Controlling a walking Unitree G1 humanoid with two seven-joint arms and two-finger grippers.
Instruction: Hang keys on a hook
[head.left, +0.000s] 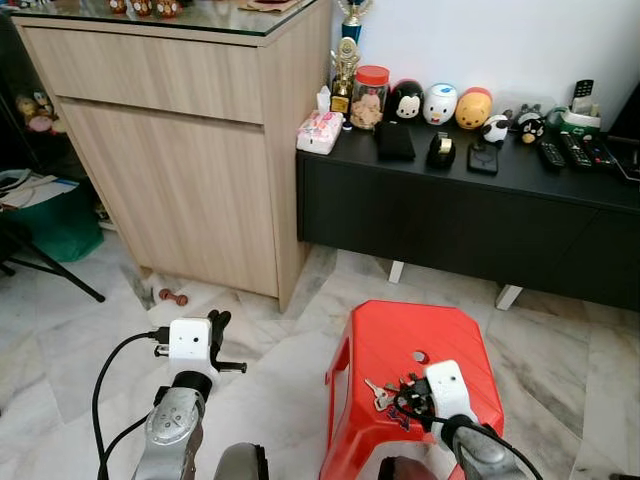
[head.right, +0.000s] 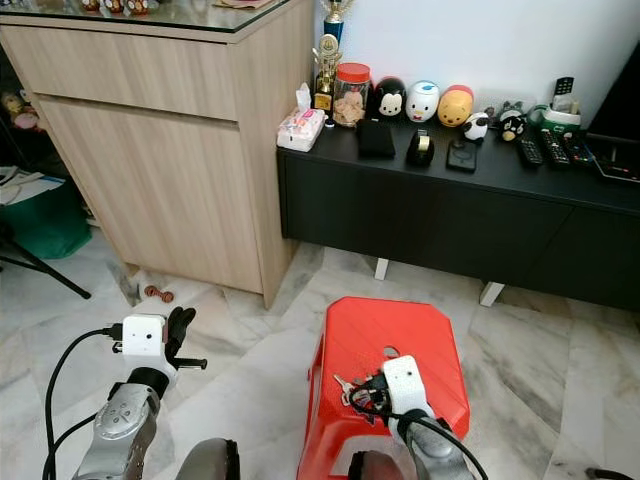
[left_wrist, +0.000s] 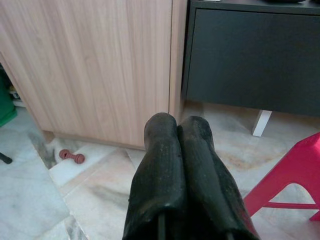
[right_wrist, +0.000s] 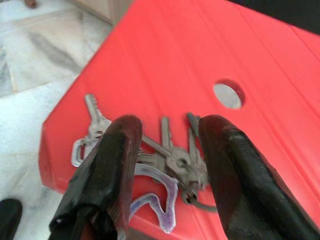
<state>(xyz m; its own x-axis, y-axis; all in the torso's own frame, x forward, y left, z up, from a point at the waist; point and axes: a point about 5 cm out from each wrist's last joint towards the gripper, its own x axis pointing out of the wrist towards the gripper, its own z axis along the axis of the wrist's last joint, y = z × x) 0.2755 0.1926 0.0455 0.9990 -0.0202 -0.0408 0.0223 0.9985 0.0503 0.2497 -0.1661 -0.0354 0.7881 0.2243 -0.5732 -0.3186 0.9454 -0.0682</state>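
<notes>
The bunch of keys (right_wrist: 165, 160) lies flat on the red plastic stool (head.left: 400, 345), near its front left edge, at about 8 o'clock from the small round hole (right_wrist: 228, 95) in the seat. The right gripper (right_wrist: 167, 135) is low over the keys with its two black fingers (right_wrist: 112, 165) spread apart, one on each side of the bunch, and it has not closed on them. The left gripper (left_wrist: 177, 165) is out over the marble floor (head.left: 60, 340) with its fingers pressed together and nothing in them, pointing toward 12 o'clock at the wooden cabinet (head.left: 190, 140), and a small red dumbbell toy (head.left: 173, 296) lies on the floor by the cabinet's foot.
</notes>
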